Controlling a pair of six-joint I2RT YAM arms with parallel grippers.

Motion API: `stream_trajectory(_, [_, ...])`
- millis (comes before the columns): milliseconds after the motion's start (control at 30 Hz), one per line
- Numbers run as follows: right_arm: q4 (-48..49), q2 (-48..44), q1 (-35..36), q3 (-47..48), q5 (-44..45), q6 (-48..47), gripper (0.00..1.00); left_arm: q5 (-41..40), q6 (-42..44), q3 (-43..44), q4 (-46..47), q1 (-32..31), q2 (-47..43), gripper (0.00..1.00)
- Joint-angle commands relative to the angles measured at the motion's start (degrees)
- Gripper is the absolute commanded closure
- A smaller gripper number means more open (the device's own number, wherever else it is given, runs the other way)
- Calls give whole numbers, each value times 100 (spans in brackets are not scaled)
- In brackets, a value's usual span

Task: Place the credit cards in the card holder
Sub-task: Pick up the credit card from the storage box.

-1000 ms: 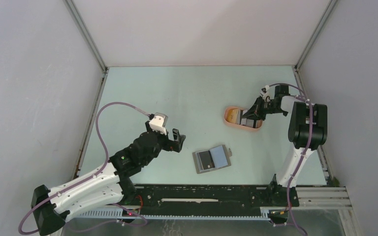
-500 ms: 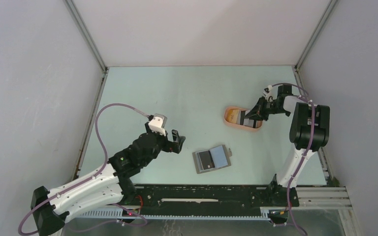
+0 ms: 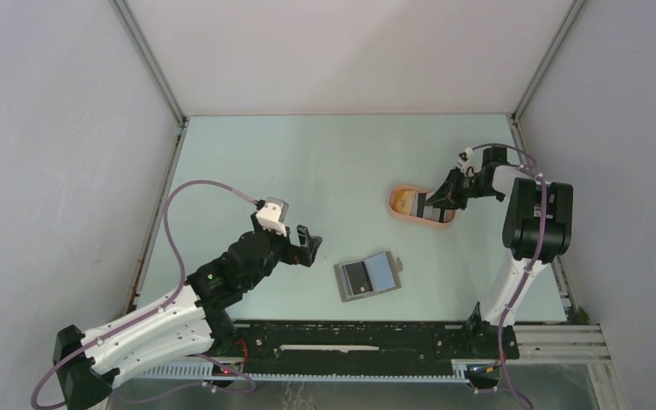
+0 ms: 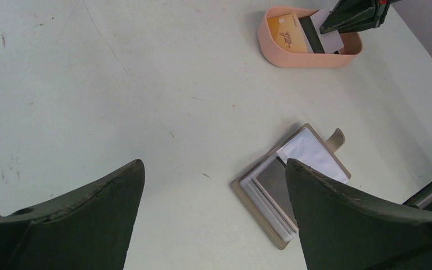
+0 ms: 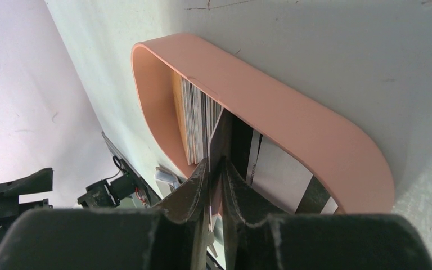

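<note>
Card holder (image 3: 368,277) on scuffed pale-green table (image 3: 307,162), grey walls (image 3: 51,128) around; left gripper (image 3: 310,246) wide, right gripper (image 5: 216,169) tight on card (image 5: 220,132).

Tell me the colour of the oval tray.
Peach; the tray shows best in right wrist view.

Open card holder (image 4: 299,169) on table (image 4: 146,84), credit cards (image 4: 288,35) in peach tray (image 4: 306,59) beyond

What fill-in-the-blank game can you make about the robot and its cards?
The pale card in the peach tray is gripped by the ____.
The left pincer is open and holds ____.
The card holder lies ____ on the table.
Missing words: right pincer; nothing; open.
</note>
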Motion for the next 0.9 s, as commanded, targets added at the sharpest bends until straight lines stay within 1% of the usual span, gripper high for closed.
stream_trajectory(0, [-89,-212,-72,192,-21,-118,80,7,-73,-157,107,44,-73,0])
stream_trajectory(100, [-115,-217,-100,192,-34,-133,80,5,-73,-157,108,46,-64,0])
stream_trajectory(167, [-133,-219,-116,192,-8,-130,82,17,-73,-149,107,47,-55,0])
stream_trajectory(367, [-267,-392,-165,192,197,-219,91,55,-113,-155,108,42,-96,0])
stream_trajectory(500, [-379,-601,-288,135,200,-324,100,116,-179,-217,147,42,-186,0])
stream_trajectory(700, [-635,-894,-437,24,13,-655,100,329,-274,-325,377,36,-279,0])
stream_trajectory(867, [-837,-1492,-487,-77,-365,-1299,100,858,-446,-540,1113,38,-243,0])
